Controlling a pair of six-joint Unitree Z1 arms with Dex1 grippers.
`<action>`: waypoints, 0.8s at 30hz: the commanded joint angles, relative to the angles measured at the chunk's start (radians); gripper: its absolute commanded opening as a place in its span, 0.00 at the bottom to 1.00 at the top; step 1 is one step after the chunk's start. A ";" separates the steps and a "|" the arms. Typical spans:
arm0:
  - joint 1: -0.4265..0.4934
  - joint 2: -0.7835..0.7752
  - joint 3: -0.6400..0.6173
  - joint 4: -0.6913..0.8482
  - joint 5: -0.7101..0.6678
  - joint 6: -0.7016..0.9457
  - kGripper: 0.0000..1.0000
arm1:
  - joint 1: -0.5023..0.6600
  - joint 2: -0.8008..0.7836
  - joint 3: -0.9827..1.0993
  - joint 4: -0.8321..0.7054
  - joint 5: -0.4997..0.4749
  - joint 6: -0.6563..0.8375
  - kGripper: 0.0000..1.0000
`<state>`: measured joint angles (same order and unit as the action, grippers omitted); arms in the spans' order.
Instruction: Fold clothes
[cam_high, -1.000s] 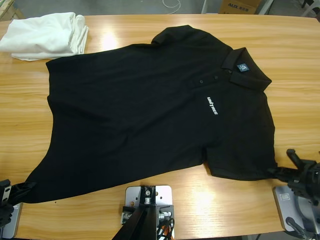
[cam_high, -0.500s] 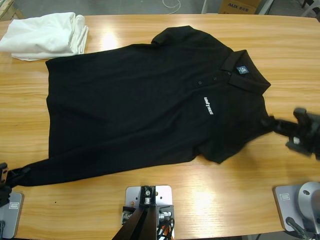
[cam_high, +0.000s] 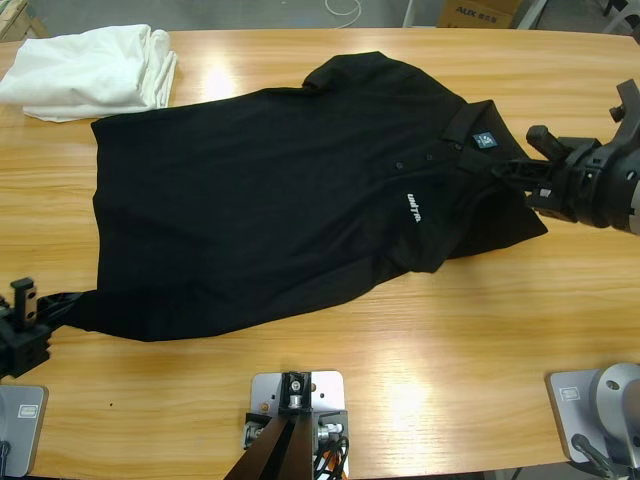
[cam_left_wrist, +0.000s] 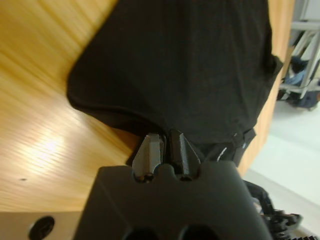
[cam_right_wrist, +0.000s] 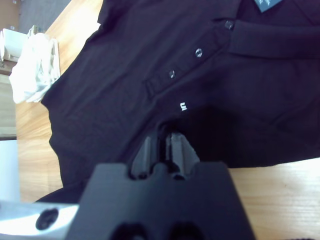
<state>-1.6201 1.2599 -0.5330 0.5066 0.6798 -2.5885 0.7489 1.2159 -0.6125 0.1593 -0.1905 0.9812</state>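
The clothes are a black polo shirt (cam_high: 260, 200) lying flat across the wooden table, collar and blue-grey neck label (cam_high: 485, 138) to the right. Its near right sleeve is lifted and folded in over the chest, covering part of the white lettering (cam_high: 414, 207). My right gripper (cam_high: 512, 170) is shut on that sleeve fabric, and the right wrist view shows its jaws (cam_right_wrist: 162, 142) pinching a black fold just below the buttons (cam_right_wrist: 198, 51). At the table's left front, my left gripper (cam_high: 48, 308) is shut on the shirt's hem corner (cam_left_wrist: 150, 120), which it pulls taut.
A folded white cloth (cam_high: 95, 70) lies at the far left corner, also visible in the right wrist view (cam_right_wrist: 32, 67). A cardboard box (cam_high: 478, 12) stands beyond the far edge. Bare table (cam_high: 400, 370) runs along the front.
The right gripper has carried the sleeve from the near right edge up towards the collar, folding it over the chest. The left gripper has drawn the hem corner a little further onto the table.
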 joint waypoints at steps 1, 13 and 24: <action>0.161 0.102 0.027 -0.165 0.012 0.019 0.00 | -0.149 0.127 -0.093 -0.013 0.085 -0.127 0.00; 0.378 0.185 0.039 -0.385 0.006 0.064 0.00 | -0.326 0.262 -0.197 -0.038 0.197 -0.255 0.00; 0.470 0.227 0.057 -0.468 0.000 0.083 0.00 | -0.327 0.365 -0.276 -0.085 0.247 -0.274 0.00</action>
<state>-1.1794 1.4475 -0.5182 0.0657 0.6810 -2.5254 0.4353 1.4924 -0.8481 0.1147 0.0124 0.7310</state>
